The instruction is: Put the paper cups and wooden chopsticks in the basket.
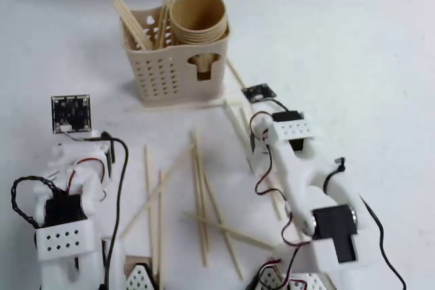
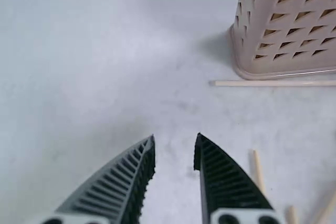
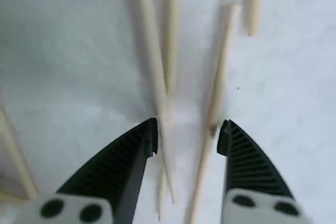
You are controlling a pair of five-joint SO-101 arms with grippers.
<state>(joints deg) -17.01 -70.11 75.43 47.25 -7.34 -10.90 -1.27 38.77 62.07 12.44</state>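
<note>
While the paper cups (image 1: 197, 15) are sitting in the basket (image 1: 170, 79), the right gripper (image 3: 186, 129) is straddling loose chopsticks (image 3: 151, 51) on the table (image 1: 353, 52), jaws apart, and the left gripper (image 2: 174, 148) is hanging likewise parted.

A: Left arm (image 1: 64, 215), shell and wiring?
B: White moulded housings, black servo blocks, a white plate with a grid of small holes. A black cable loops off it, with thin red wires alongside. A square circuit board (image 1: 71, 113) sits at the wrist.
A: Right arm (image 1: 306, 181)?
B: Same build, with a red wire, a black cable and a smaller circuit board (image 1: 257, 92).
A: Jaws?
B: Black, ribbed, tapering to points, on white mounts with dark round screw holes.
</note>
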